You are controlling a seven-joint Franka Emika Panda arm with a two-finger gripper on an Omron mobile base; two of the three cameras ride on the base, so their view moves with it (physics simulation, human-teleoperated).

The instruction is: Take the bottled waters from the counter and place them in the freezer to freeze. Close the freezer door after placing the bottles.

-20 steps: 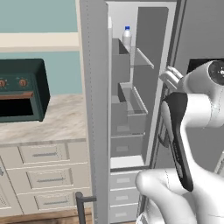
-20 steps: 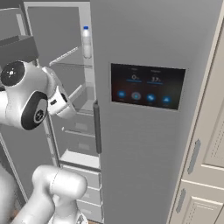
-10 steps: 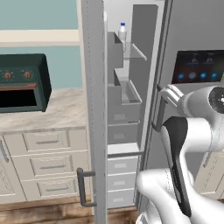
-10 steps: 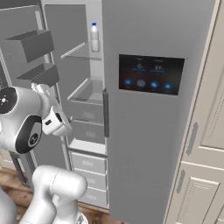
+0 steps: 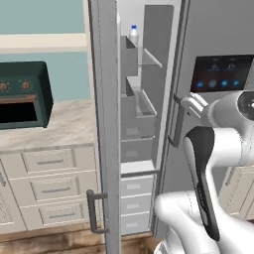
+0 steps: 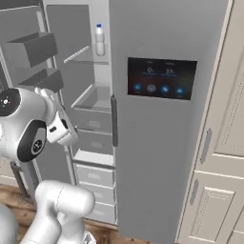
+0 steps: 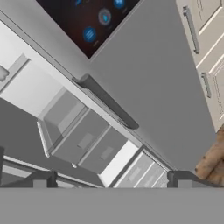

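Note:
A whitish bottled water with a blue cap (image 5: pixel 133 35) (image 6: pixel 99 40) stands upright on the top shelf of the freezer (image 5: pixel 141 106) (image 6: pixel 93 95). The freezer door (image 5: pixel 103 124) (image 6: pixel 33 50) stands wide open, its grey bins facing inward. My gripper (image 7: pixel 111 181) is open with nothing between its two dark fingertips (image 7: pixel 40 179). It hangs in front of the lower freezer drawers (image 7: pixel 87 140), apart from them. The beige counter (image 5: pixel 64 124) lies left of the open door.
A dark green toaster oven (image 5: pixel 22 94) sits on the counter at the left. The right fridge door with the dark display panel (image 6: pixel 162 78) (image 7: pixel 89 22) is shut, its handle (image 7: pixel 107 103) beside the freezer opening. Cream cabinets (image 6: pixel 224 143) stand to the right.
Both base views have shifted, so the base has moved and the fridge now shows from farther back. The arm is still in front of the freezer. The bottle stays on the top shelf.

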